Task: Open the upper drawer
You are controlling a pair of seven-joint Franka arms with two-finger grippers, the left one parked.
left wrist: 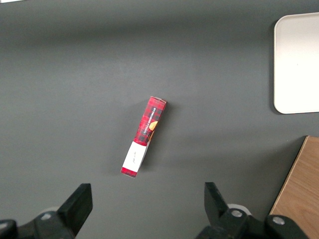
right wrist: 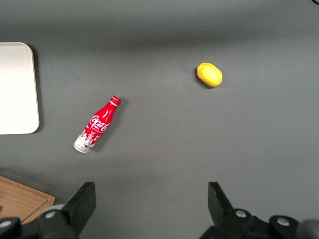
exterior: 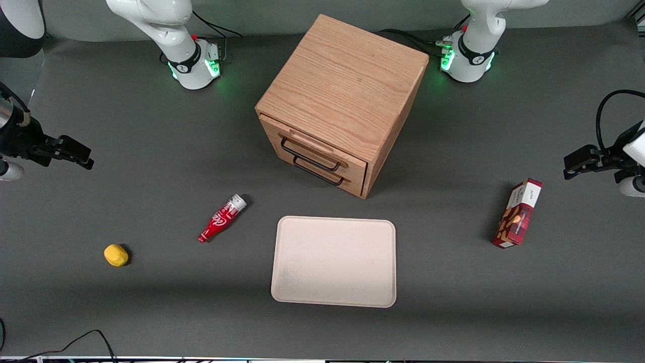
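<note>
**Upper drawer shut, gripper waiting off to the side**

Front view: the oak cabinet (exterior: pixel 342 96) stands mid-table. Its upper drawer (exterior: pixel 315 146) sits flush and closed, with the black wire handle (exterior: pixel 308 155) just above the lower drawer (exterior: pixel 322 174). The gripper (exterior: pixel 75 154) hangs at the working arm's end of the table, well apart from the cabinet and holding nothing. Nearer the camera lie a cream tray (exterior: pixel 333 261), a red bottle (exterior: pixel 221 218) on its side, and a yellow lemon-like object (exterior: pixel 116 254). A red snack box (exterior: pixel 519 213) stands toward the parked arm's end.

Left wrist view: the snack box (left wrist: pixel 144 135) lies on grey table, well apart from the tray.

Right wrist view: the gripper's (right wrist: pixel 152 206) fingers (right wrist: pixel 82 201) are spread wide over bare table, with the bottle (right wrist: pixel 97 124), lemon (right wrist: pixel 209 74), tray (right wrist: pixel 17 87) and a cabinet corner (right wrist: pixel 25 199) in sight.
</note>
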